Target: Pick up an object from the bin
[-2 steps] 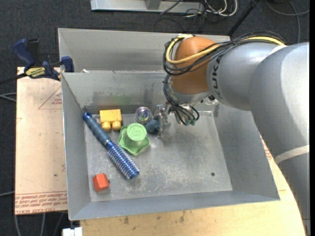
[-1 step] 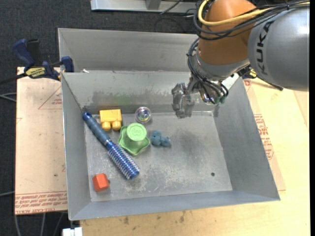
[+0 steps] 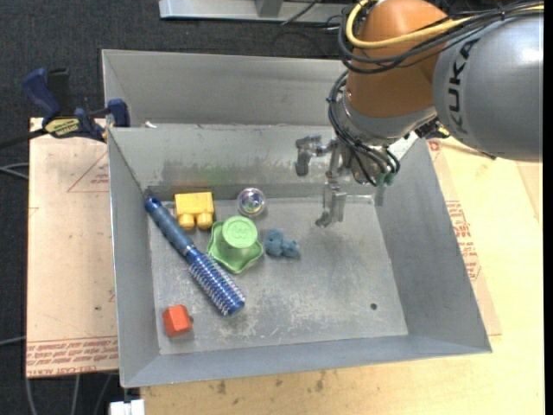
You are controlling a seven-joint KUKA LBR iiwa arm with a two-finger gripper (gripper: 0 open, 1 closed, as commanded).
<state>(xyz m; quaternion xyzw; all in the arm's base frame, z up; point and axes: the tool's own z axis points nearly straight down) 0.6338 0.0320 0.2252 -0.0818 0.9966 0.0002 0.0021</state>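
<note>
From the camera view, my gripper (image 3: 315, 197) hangs over the far right part of the bin (image 3: 432, 232), close to the back wall. My two fingers stand apart with nothing between them. Under them is only bare grey floor, so I am not over any one thing.

The thing nearest to me is a small blue lump (image 3: 282, 247) of soft, knobbly shape. It lies on the floor to the picture's left of my fingertips and a little toward the front, near but not touching them. Next nearest is a small shiny clear ball (image 3: 251, 201), further left, by the foot of the back wall.

The rest of the bin's contents all lie in its left half. A green cup (image 3: 235, 243) sits upside down just beside the blue lump, between it and a blue hairbrush (image 3: 195, 263). The brush lies slantwise, its handle toward the back left corner and its bristled head toward the front, and the cup seems to touch it. A yellow block (image 3: 193, 208) lies by the back wall, just beside the brush handle. A small red cube (image 3: 177, 320) sits alone near the front left corner.

Nothing lies between me and the blue lump.
</note>
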